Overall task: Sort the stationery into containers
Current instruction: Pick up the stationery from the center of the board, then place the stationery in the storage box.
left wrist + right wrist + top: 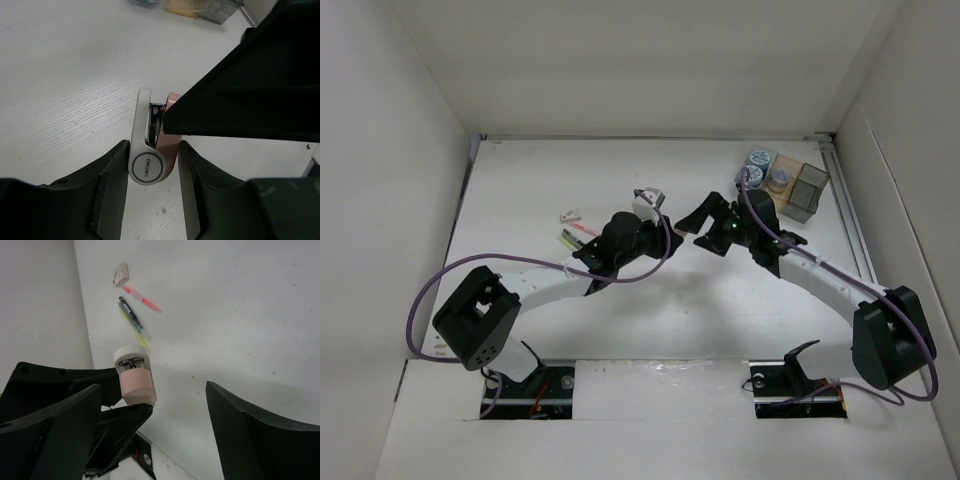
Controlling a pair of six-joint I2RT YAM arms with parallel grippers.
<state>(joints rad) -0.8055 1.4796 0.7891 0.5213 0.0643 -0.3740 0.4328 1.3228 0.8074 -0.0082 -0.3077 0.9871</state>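
Two arms meet over a white table (670, 310), the left arm (550, 285) reaching toward the right arm (820, 275). The left gripper (152, 150) is closed tight on a pink-and-white tool (135, 377), which stands out past its fingertips. The right gripper (152, 386) is spread wide and holds nothing, one black finger just beside the tool and partly across it in the left wrist view. The bins (808, 190) sit behind the right jaws, at the table's far right. Two blue rolls (758, 157) and a silvery cylinder (781, 181) stand in them. Beyond the tool, ahead of the right jaws, a pink-red pen (142, 299) and a yellow-green pen (134, 322) lie side by side on the table, a small white block (121, 274) just past them.
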